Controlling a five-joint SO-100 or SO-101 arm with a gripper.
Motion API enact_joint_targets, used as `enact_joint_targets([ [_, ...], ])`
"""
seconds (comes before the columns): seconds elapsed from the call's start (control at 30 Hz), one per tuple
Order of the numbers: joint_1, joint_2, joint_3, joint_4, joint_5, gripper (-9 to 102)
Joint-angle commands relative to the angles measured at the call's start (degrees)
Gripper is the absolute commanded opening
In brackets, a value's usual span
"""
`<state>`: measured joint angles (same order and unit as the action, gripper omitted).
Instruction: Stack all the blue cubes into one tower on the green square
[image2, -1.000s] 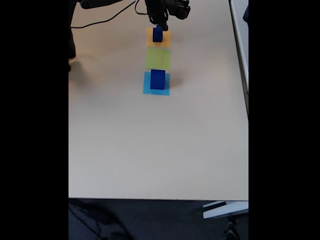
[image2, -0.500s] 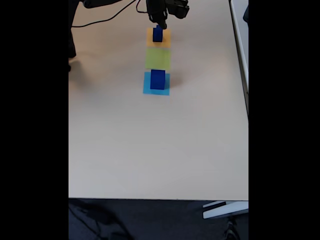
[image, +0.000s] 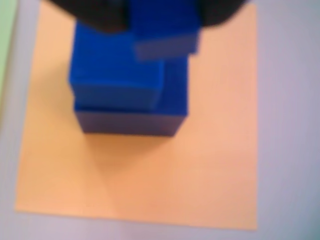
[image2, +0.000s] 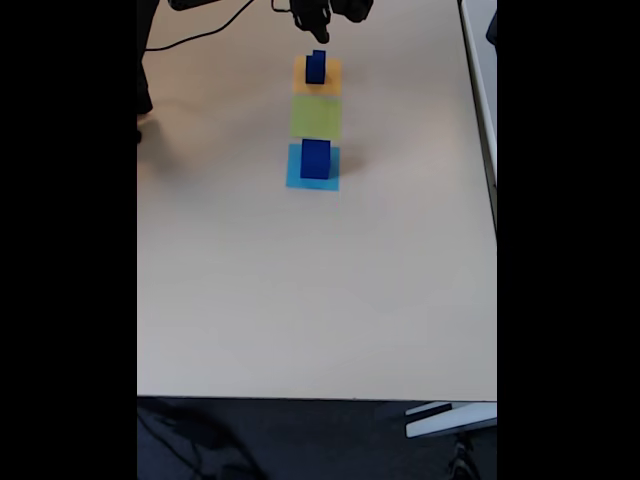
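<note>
On the orange square (image: 150, 170) stands a stack of blue cubes (image: 130, 100), with a small blue cube (image: 160, 25) as its top piece. My gripper (image: 162, 12) hovers just above that stack, its dark fingers (image: 100, 15) closed. In the fixed view my gripper (image2: 322, 30) is at the far edge of the table, above the stack (image2: 316, 68). The green square (image2: 316, 117) lies bare in front of the stack. A larger blue cube (image2: 315, 159) sits on a light-blue square (image2: 296, 178) nearer the camera.
A black cable (image2: 200, 38) runs across the far left of the beige table (image2: 300, 300). The table's front edge and a dark floor are at the bottom of the fixed view. A second table edge (image2: 478, 90) lies to the right.
My gripper has moved away from the top of the stack on the orange square. The small cube stays on the stack. The other cube and the squares have not moved.
</note>
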<state>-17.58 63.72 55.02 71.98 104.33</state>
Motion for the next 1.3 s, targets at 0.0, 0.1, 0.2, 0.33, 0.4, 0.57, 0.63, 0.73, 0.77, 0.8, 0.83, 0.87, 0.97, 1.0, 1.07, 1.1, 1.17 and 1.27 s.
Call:
enact_joint_targets([
  [0.0, -0.44, 0.44, -3.78, -1.23, 0.88, 0],
  [0.1, -0.09, 0.18, -3.78, -1.23, 0.53, 0],
  [0.2, 0.18, 0.18, -3.52, -1.05, 0.26, 0],
  [0.33, 0.44, 0.18, -2.46, -1.05, 1.14, 0],
  [0.4, 0.53, 0.18, -2.11, -0.97, 1.49, 0],
  [0.57, 0.97, 0.18, -1.23, -0.97, 2.46, 0],
  [0.63, 1.23, 0.18, -1.05, -0.79, 2.9, 0],
  [0.73, 1.49, 0.35, -0.44, -0.7, 3.78, 0],
  [0.77, 1.58, 0.35, -0.26, -0.7, 4.22, 0],
  [0.8, 1.58, 0.35, 0.09, -0.7, 4.66, 0],
  [0.83, 1.58, 0.35, 0.44, -0.62, 5.27, 0],
  [0.87, 1.58, 0.35, 0.88, -0.62, 6.24, 0],
  [0.97, 1.58, 0.44, 1.58, -0.53, 7.91, 0],
  [1.0, 1.49, 0.44, 1.76, -0.44, 8.35, 0],
  [1.07, 1.49, 0.44, 2.02, -0.44, 8.44, 0],
  [1.1, 1.58, 0.44, 2.11, -0.44, 8.44, 0],
  [1.17, 1.58, 0.53, 2.29, -0.44, 8.26, 0],
  [1.27, 1.67, 0.7, 2.46, -0.44, 8.09, 0],
])
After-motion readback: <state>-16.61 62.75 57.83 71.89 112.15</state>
